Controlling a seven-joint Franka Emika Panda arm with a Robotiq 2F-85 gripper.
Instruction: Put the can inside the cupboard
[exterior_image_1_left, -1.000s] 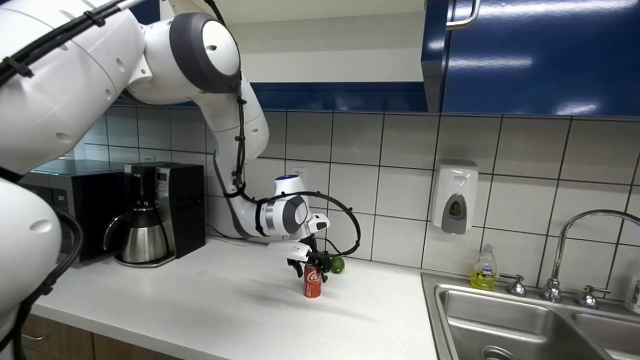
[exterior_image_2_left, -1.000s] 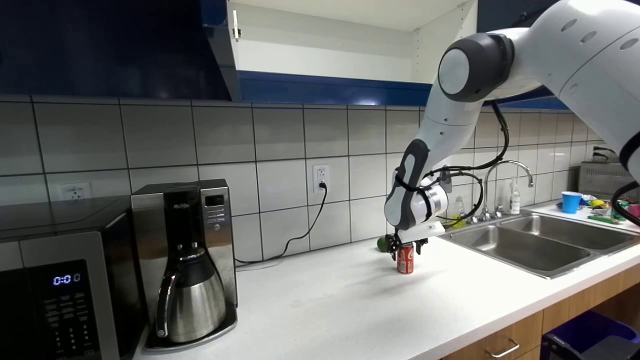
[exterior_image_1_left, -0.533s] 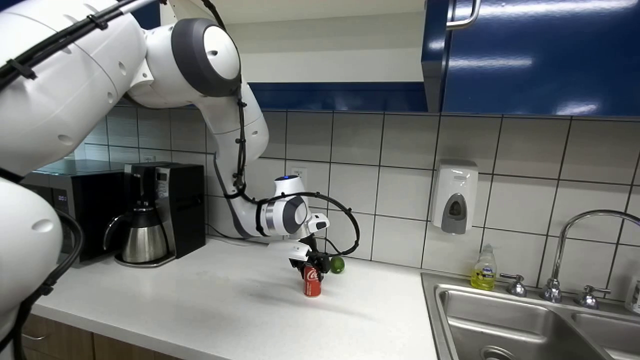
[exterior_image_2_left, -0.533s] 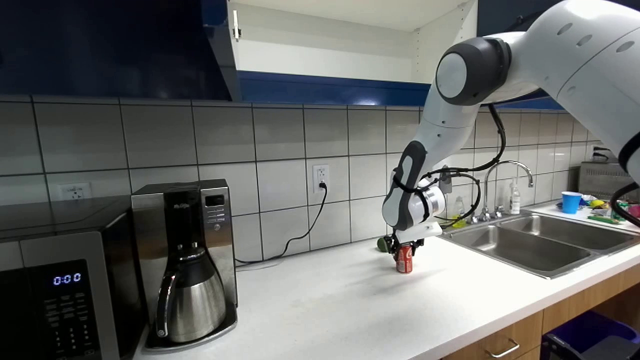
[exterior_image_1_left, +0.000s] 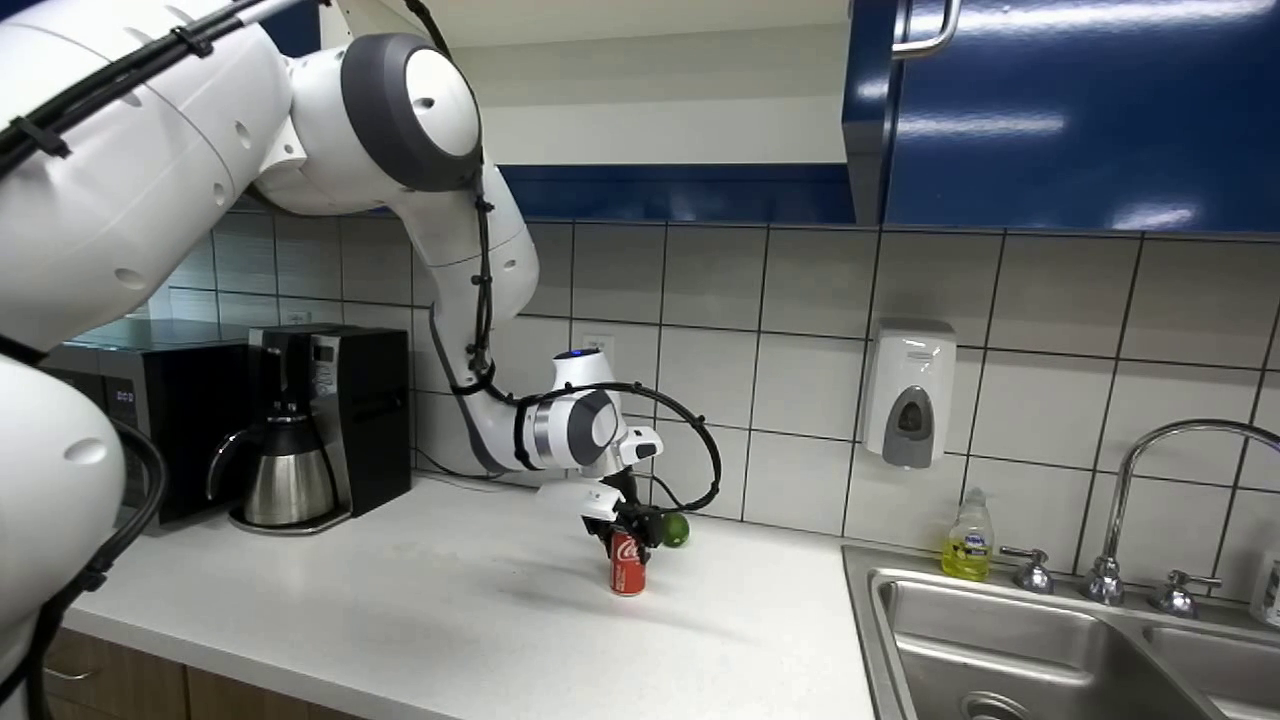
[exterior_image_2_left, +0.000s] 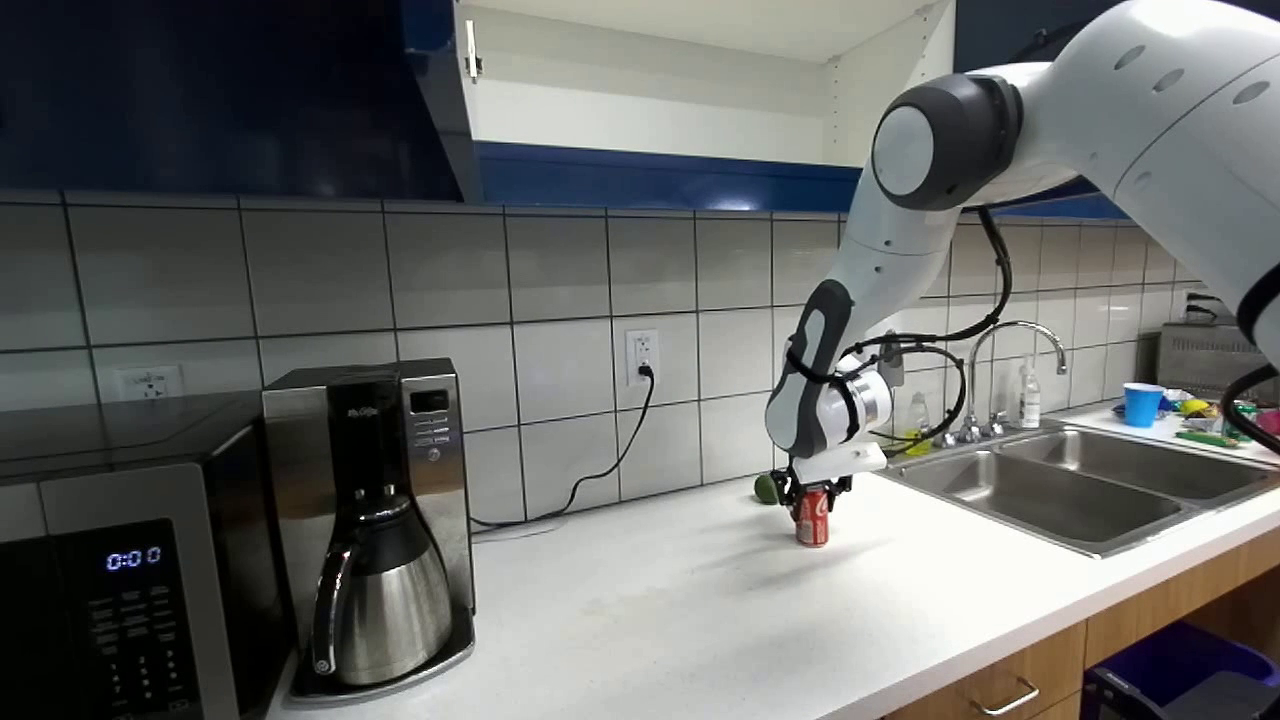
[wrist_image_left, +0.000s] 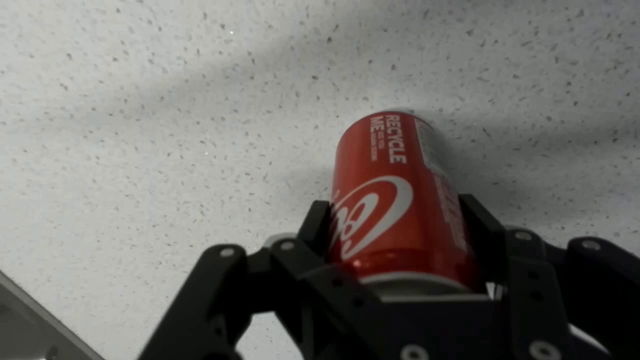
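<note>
This is a kitchen (a home's or an office's, I cannot tell): a double sink (exterior_image_2_left: 1080, 495) with tap (exterior_image_1_left: 1115, 525) sits in the white bench (exterior_image_2_left: 620, 600), a coffee maker (exterior_image_2_left: 365, 440) stands beside a microwave (exterior_image_2_left: 130, 570), and an open blue cupboard (exterior_image_2_left: 660, 115) hangs above the tiles (exterior_image_2_left: 560, 360).

Red, black, blue and flecked white

My black jointed fingers (wrist_image_left: 484, 232) are dotted with grey discs. The small red cylindrical metal can (wrist_image_left: 400, 207) wears white lettering, white looping script and a silvery rim. I see grey flecks all over the flat white countertop (wrist_image_left: 175, 165) and a dark grid of lines across the pale ceramic wall tiles (exterior_image_1_left: 805, 385). The wide wall-mounted cupboard (exterior_image_2_left: 670, 178) is glossy dark blue along its lower edge, off-white inside. The small round green fruit (exterior_image_1_left: 676, 530) seems evenly coloured, though too small for me to be sure.
</note>
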